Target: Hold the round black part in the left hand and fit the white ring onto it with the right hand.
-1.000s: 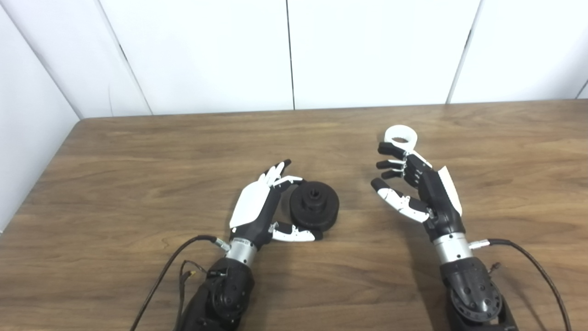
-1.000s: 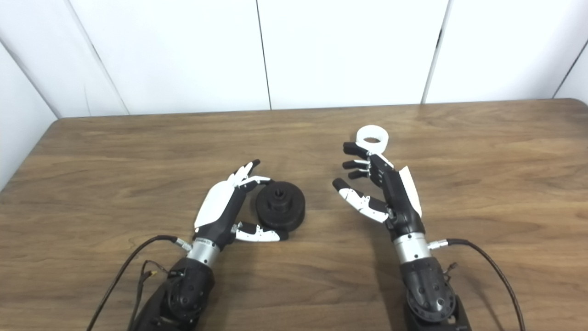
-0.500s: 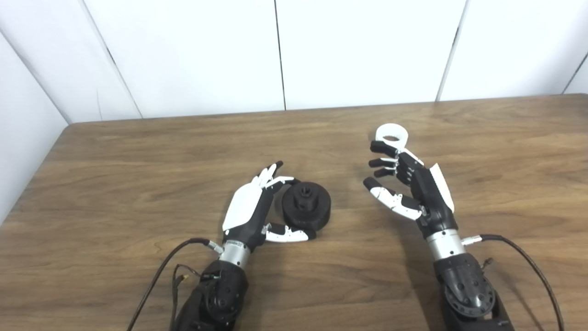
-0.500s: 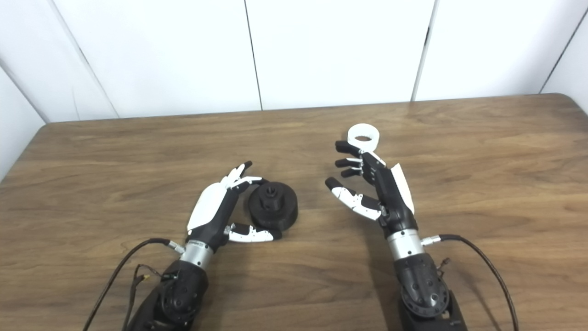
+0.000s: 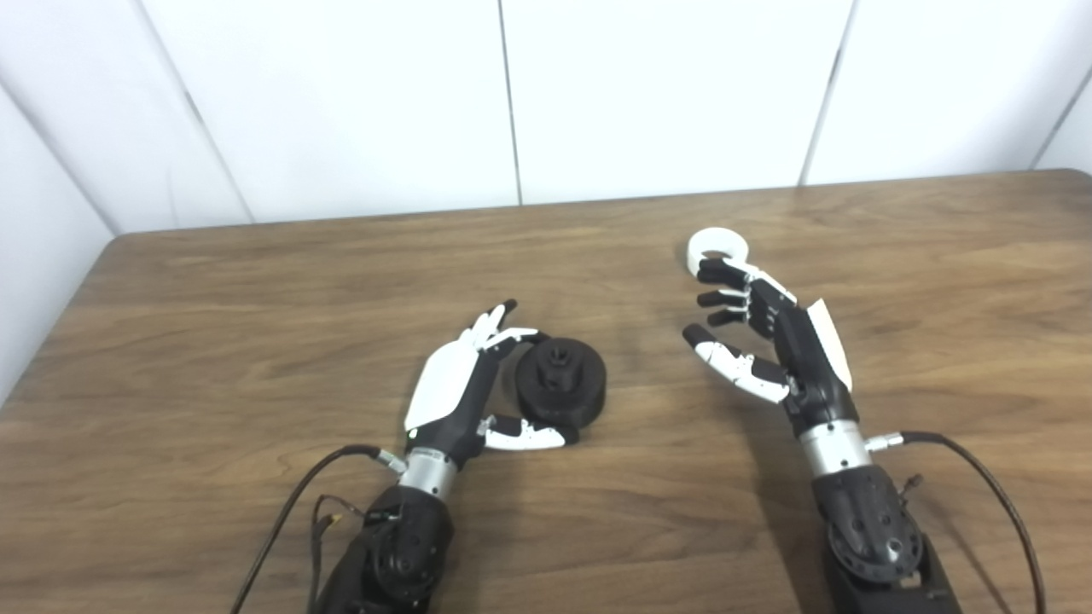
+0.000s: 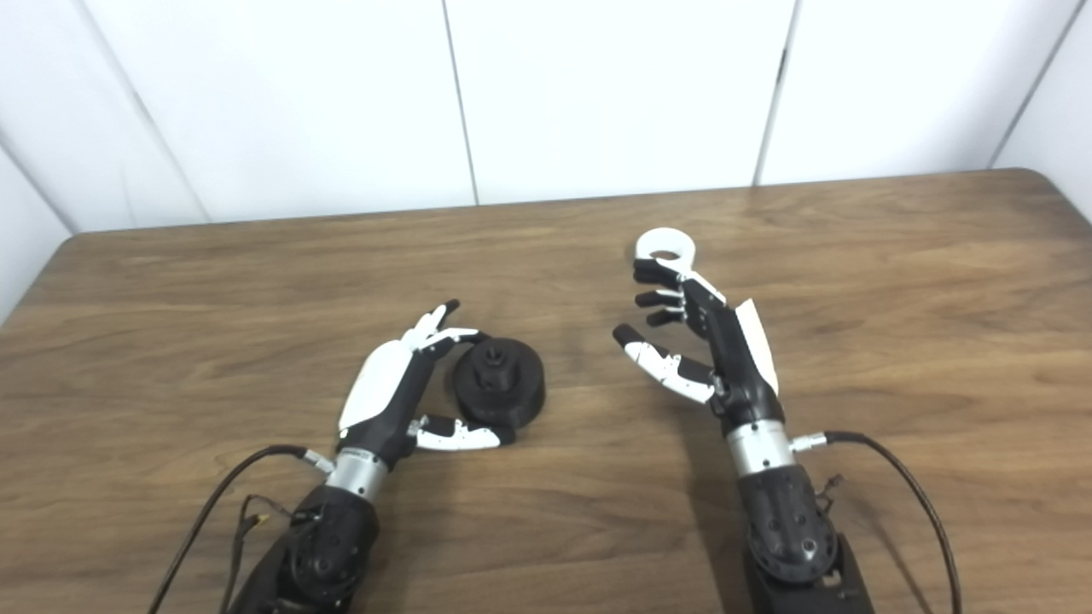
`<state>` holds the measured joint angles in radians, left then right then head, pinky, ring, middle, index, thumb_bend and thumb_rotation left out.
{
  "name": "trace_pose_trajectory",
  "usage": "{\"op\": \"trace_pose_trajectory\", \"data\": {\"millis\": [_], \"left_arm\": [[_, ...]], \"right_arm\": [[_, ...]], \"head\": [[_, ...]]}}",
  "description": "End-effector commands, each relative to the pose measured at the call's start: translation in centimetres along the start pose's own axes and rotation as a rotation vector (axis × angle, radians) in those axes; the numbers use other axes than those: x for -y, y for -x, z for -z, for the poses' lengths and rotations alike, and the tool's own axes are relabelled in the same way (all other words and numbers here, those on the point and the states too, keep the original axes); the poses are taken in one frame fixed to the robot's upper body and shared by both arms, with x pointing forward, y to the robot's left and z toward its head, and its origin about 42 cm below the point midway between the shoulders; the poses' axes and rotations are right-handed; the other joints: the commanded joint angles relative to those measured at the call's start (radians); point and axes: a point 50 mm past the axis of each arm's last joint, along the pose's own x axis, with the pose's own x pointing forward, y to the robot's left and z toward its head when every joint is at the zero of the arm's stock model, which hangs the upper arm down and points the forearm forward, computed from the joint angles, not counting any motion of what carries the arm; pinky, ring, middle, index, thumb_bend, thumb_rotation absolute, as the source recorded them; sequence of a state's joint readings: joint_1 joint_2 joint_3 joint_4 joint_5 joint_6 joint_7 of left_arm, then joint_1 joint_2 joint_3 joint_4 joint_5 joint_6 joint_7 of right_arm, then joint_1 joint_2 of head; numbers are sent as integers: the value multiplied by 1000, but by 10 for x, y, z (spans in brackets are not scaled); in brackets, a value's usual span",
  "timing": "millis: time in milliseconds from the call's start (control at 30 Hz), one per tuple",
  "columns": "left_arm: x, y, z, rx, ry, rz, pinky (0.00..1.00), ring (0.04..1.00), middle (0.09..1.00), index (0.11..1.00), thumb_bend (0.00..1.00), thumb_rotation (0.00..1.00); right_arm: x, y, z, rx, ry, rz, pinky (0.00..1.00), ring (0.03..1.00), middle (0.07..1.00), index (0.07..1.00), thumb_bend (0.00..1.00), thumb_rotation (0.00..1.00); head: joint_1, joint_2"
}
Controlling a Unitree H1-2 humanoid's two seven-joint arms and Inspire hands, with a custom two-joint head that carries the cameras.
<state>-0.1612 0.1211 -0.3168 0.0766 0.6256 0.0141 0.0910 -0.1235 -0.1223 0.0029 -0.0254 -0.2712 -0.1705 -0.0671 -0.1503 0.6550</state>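
The round black part (image 5: 560,385) lies flat on the wooden table (image 5: 256,290), its hub pointing up. My left hand (image 5: 461,384) rests on edge beside it, open: the fingers curve around its far left side and the thumb lies along its near edge. I cannot tell whether they touch it. The white ring (image 5: 717,245) lies flat on the table further back and to the right. My right hand (image 5: 768,333) is open with fingers curled and thumb spread, and its upper fingertips (image 6: 650,270), well above the table, overlap the ring's near edge in view.
White wall panels stand behind the table's far edge. A black cable (image 5: 290,503) trails from the left wrist and another cable (image 5: 981,465) from the right wrist. Bare wood lies between the two hands.
The camera has swung, shifting the whole picture left. Relative to the table, my right hand has edged slightly right, toward the ring. The left hand and both parts have stayed put.
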Motion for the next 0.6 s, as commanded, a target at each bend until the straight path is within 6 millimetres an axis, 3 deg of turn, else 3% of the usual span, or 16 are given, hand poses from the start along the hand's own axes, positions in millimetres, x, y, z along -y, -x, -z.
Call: {"op": "trace_pose_trajectory", "data": {"millis": [0, 133, 333, 567], "left_arm": [[-1, 5, 9, -11, -15, 18, 991, 1000, 1000, 721, 954, 220], [-4, 8, 13, -8, -18, 22, 984, 1000, 1000, 717, 947, 234], [-3, 8, 12, -4, -16, 23, 971, 1000, 1000, 709, 945, 241], [-3, 8, 12, -5, -14, 25, 983, 1000, 1000, 706, 947, 225]], "right_arm": [[9, -22, -16, 72, 5, 35, 627, 733, 795, 778, 560, 259], [19, -29, -19, 73, 35, 49, 570, 700, 791, 766, 555, 206], [35, -39, -21, 71, 150, 89, 587, 713, 782, 759, 586, 277], [51, -55, -26, 83, 273, 125, 661, 773, 842, 768, 611, 341]], "head": [[-24, -5], [-41, -8], [-40, -7], [-35, -8]]}}
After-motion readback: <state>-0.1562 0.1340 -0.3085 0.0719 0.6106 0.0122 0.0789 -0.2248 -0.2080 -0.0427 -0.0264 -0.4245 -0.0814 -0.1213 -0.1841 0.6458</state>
